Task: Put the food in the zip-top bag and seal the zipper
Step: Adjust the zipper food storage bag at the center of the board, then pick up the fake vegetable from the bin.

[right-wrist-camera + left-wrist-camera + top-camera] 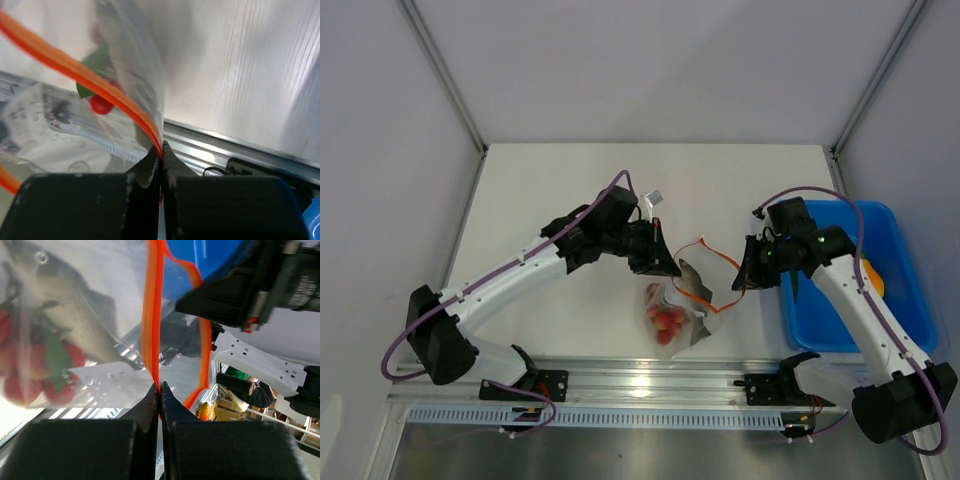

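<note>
Clear plastic zip-top bag (pixel 690 327) hangs near centre, red tomatoes (pixel 666 320) inside. Just beyond, the left gripper (pixel 159 389) and right gripper (pixel 160 148), jaws pressed together, each pinch the orange zipper (pixel 703 268), apparently to hold the mouth spread for loading. At right, a yellow-orange pepper (pixel 873 277) lies in the blue bin (pixel 810 325).

Tomatoes (pixel 667 320) in bag (pixel 692 272), bin (pixel 910 300) right of bag

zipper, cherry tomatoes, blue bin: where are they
zipper (pixel 151 315): left wrist view, middle of the orange strip
cherry tomatoes (pixel 666 320): top view, middle of the red cluster
blue bin (pixel 815 325): top view, bare near-left floor
</note>
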You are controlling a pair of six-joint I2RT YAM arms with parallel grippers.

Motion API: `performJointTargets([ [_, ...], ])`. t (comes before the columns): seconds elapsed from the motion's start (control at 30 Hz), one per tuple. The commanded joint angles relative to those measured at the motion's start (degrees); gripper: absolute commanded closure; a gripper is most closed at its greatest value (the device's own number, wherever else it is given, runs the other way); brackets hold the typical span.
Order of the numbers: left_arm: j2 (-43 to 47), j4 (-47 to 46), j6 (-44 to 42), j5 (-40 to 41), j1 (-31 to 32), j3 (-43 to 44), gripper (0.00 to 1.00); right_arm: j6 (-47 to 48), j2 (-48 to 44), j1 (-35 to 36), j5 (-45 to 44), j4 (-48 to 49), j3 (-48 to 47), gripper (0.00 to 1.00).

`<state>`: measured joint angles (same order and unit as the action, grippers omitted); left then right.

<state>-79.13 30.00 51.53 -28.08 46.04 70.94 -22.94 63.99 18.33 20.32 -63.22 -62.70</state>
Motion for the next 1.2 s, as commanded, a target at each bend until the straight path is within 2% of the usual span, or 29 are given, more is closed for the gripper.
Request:
performJointTargets([
  [0.0,0.7,-0.4,-1.0,-0.4,-0.2,5.0,0.99,2.6,-2.6,0.3,-1.3,0.0,-8.1,1.00],
  [0.07,0.2,0.1,-1.4,-0.9,-0.3,5.0,0.99,2.3,-3.0,0.2,-0.7,1.3,-8.2,1.00],
  [0.23,-0.5,-2.1,0.1,-1.9,-0.3,2.8,0.99,1.6,-1.8,0.2,0.7,0.6,-8.9,0.79],
  [0.27,-0.5,-2.2,0.2,-1.9,-0.3,3.1,1.00,1.7,-1.7,0.1,0.6,0.1,-9.9,0.74],
  [0.3,-0.5,-2.2,0.0,-1.8,-0.3,3.2,0.99,1.9,-1.7,0.0,-0.1,-0.4,-11.1,0.58],
  [0.37,-1.1,-1.8,-0.7,-1.9,-0.4,4.0,1.00,2.5,-1.1,-0.7,-1.7,-3.0,-15.9,0.45],
  [0.5,-1.6,-0.2,-2.8,-0.8,-0.8,6.4,0.99,2.1,1.3,-5.3,-6.2,-10.1,-25.0,0.44],
  [0.57,-1.5,0.1,-4.5,-0.5,-1.0,6.4,1.00,1.3,1.4,-10.1,-6.4,-10.6,-27.0,0.50],
  [0.67,-0.9,0.1,-7.4,0.1,-1.2,6.0,0.99,1.1,2.0,-15.3,-5.5,-11.4,-26.7,0.53],
  [0.8,-0.7,2.5,-12.1,0.1,-1.7,4.6,0.99,2.9,4.2,-22.0,-11.2,-11.7,-23.0,0.54],
  [0.97,0.9,3.8,-15.5,-0.5,-2.8,1.6,0.99,1.4,5.4,-23.9,-22.4,-8.7,-17.2,0.49],
  [1.17,1.6,2.8,-17.5,-3.6,-4.6,0.1,0.99,-0.6,7.6,-25.0,-30.0,-1.7,-8.1,0.41],
])
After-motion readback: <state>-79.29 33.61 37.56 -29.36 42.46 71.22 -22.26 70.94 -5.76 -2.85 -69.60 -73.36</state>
